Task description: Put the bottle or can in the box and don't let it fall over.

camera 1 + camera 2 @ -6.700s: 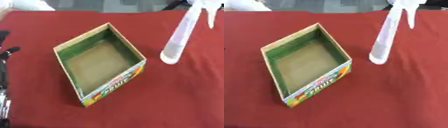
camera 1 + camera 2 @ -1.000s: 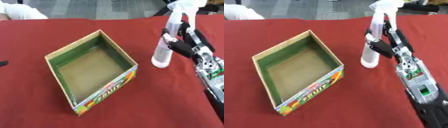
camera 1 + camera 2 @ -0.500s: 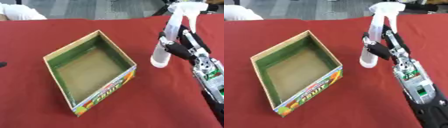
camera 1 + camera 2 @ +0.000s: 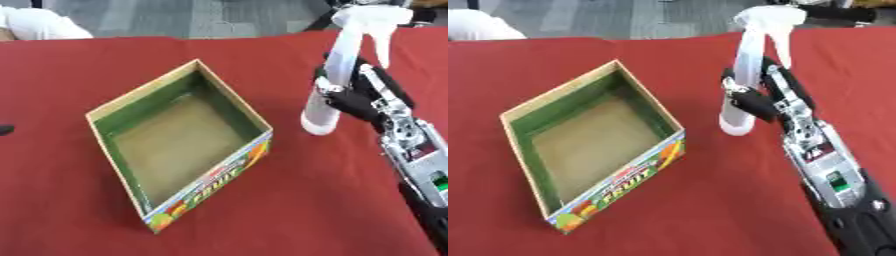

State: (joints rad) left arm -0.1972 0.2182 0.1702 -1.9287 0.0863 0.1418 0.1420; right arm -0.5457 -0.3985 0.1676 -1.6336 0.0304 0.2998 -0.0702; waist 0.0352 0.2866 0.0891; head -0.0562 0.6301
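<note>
Fingers (image 4: 337, 95) now clasp bottle (image 4: 337, 70); lifted

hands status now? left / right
Left hand: not in view.
Right hand: fingers curled round the white spray bottle, which stands beside the box, not in it.

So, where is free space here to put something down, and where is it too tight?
The box is empty inside: its whole floor is free. Bare red cloth lies between the box and the right arm, and also behind the box, along the far edge. It is crowded on the right, where the right hand is curled round the spray bottle.
</note>
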